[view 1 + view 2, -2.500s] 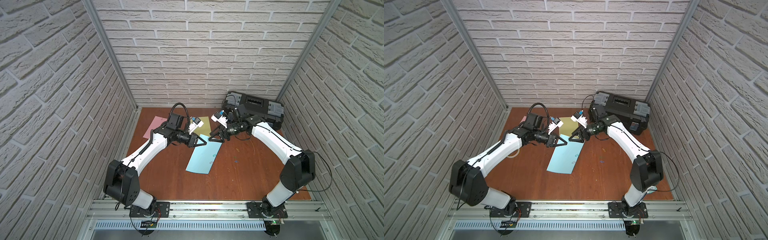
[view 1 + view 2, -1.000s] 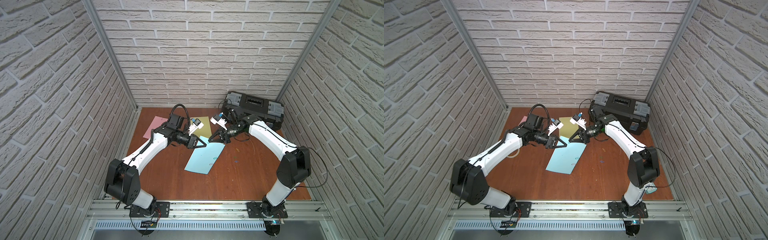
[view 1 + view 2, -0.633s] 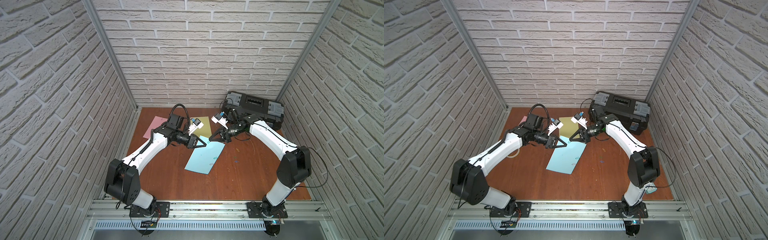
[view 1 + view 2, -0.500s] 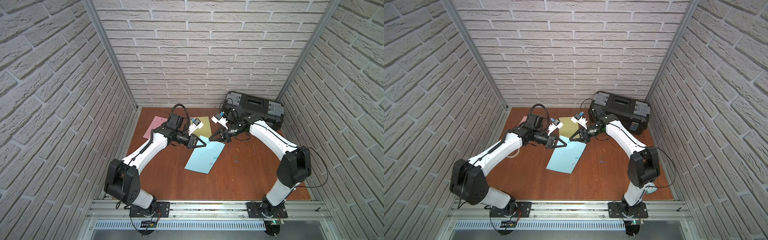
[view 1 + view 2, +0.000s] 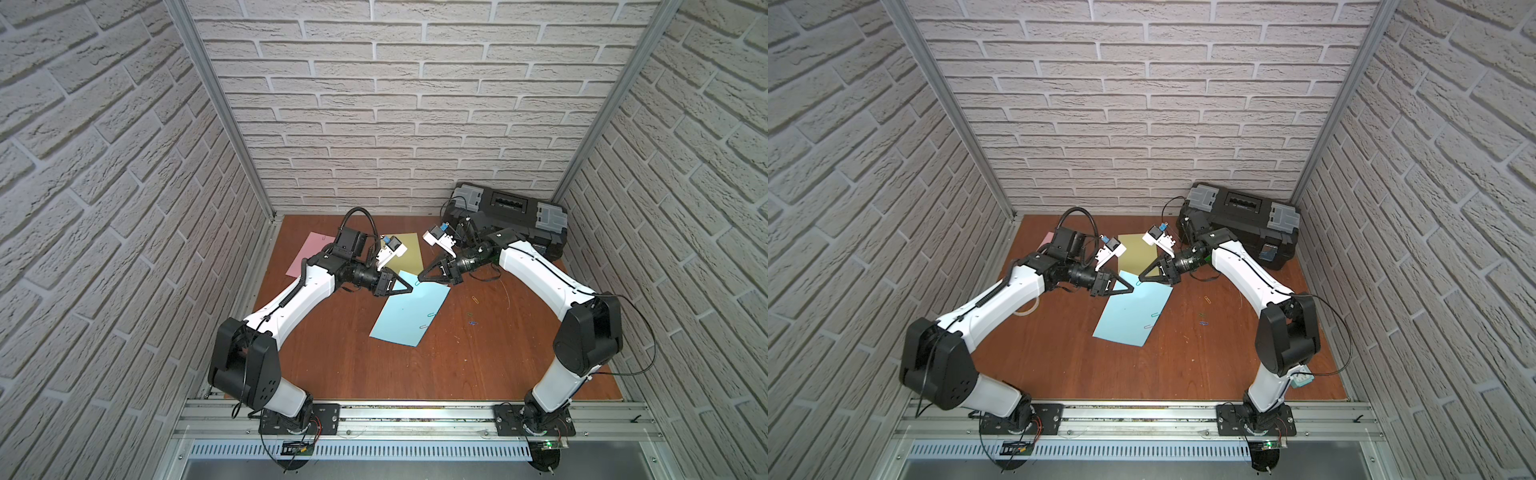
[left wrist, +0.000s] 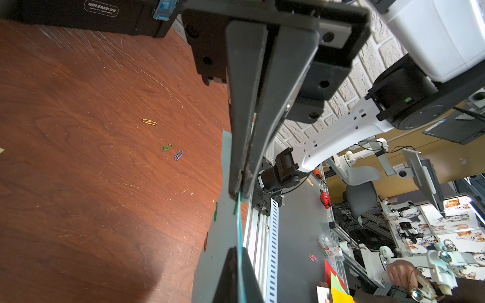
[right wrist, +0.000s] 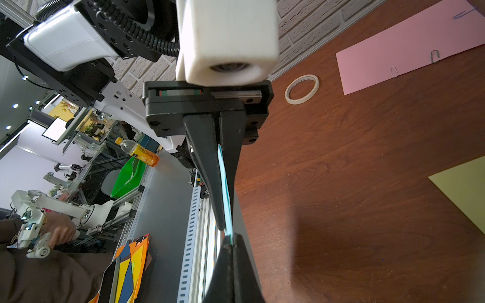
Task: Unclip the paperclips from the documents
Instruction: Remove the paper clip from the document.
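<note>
Pinching the far edge of the light blue sheet (image 5: 409,318) from opposite sides, the left gripper (image 5: 410,289) and the right gripper (image 5: 420,277) meet almost tip to tip. Both are fully closed. In the left wrist view the paper's thin edge runs out of the right gripper's tips and straight into the left gripper's. Whether a clip also sits between the right gripper's tips cannot be told.

The gripped edge is held up off the worktop (image 5: 457,365), and the rest of the sheet slopes away from both grippers towards the arms' bases. On the sheet's side edge, on the right gripper's side, sit a green paperclip (image 6: 215,211) and, farther from the grippers, a reddish paperclip (image 6: 205,241).

Three more lie loose on the bare worktop on the right gripper's side, apart from the sheet: a yellow paperclip (image 6: 149,122), a second green paperclip (image 6: 166,148) and a blue paperclip (image 6: 178,155) just beside it.

The yellow sheet (image 5: 409,249) lies flat just beyond both grippers. The pink sheet (image 5: 307,257) lies flat behind the left gripper, with a grey-green paperclip (image 7: 435,56) and a pale paperclip (image 7: 393,71) on one edge. A tape ring (image 7: 301,89) lies near the pink sheet, and a black toolbox (image 5: 511,212) stands behind the right gripper.
</note>
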